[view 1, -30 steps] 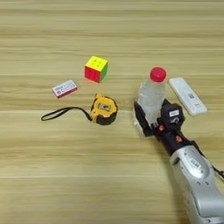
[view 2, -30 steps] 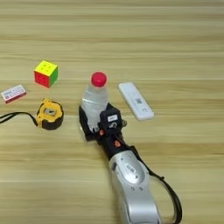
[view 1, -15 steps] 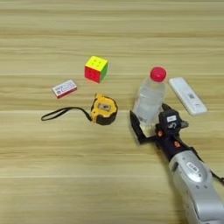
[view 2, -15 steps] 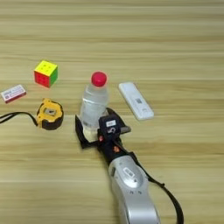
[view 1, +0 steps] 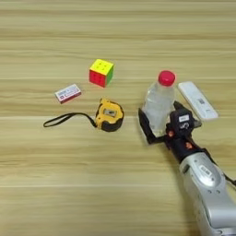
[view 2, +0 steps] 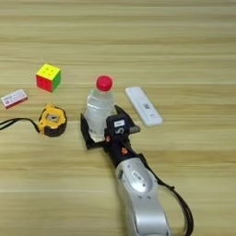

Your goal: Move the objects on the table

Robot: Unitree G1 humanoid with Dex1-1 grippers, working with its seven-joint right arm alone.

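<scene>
The clear water bottle (view 1: 159,105) with its red cap stands upright right of the table's middle. My right gripper (view 1: 162,125) is open at the bottle's base, with the left finger (view 1: 144,125) just left of it and the other finger at its near right side. Both fingers sit close to the bottle. The yellow-black tape measure (view 1: 109,115) lies to the left, its black strap (view 1: 64,120) trailing further left. The slim white remote (view 1: 197,100) lies just right of the bottle. The silver forearm (view 2: 138,193) comes in from the bottom edge.
A multicoloured puzzle cube (view 1: 101,72) sits behind the tape measure, and a small red-white box (view 1: 67,93) lies to its left. The wooden table (view 1: 92,184) runs bare along the front left and across the far side.
The gripper drew back a little toward me, then eased forward again around the bottle's base. The bottle, tape measure and remote have stayed where they were.
</scene>
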